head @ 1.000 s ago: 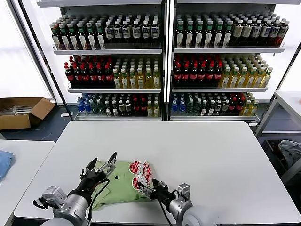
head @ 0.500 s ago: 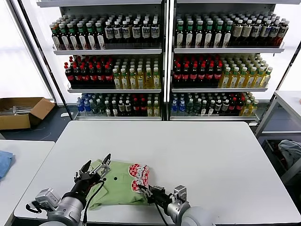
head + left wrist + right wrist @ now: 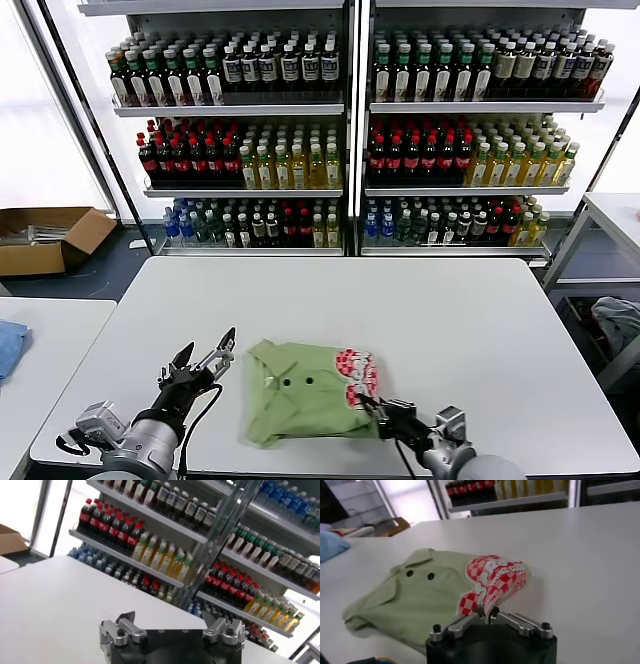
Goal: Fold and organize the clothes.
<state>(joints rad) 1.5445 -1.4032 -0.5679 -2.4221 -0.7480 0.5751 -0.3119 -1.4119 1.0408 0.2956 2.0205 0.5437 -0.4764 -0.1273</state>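
Note:
The clothes are one light green polo shirt, folded into a loose bundle near the front edge of the white table, two dark buttons facing up. Its red-and-white checkered print sits at the bundle's right end. My right gripper is shut on the shirt's edge just below that print; in the right wrist view the shirt spreads beyond the gripper, whose fingertips pinch the checkered fabric. My left gripper stands open to the left of the shirt, apart from it, and in the left wrist view nothing lies between its fingers.
Shelves of bottles stand behind the table. A second table on the left carries a blue cloth. A cardboard box lies on the floor at the left. Pale cloth lies at the right edge.
My right gripper closed on the shirt's edge by the checkered print and dragged the shirt to the right. The left gripper drew back slightly and stays open, now clear of the shirt.

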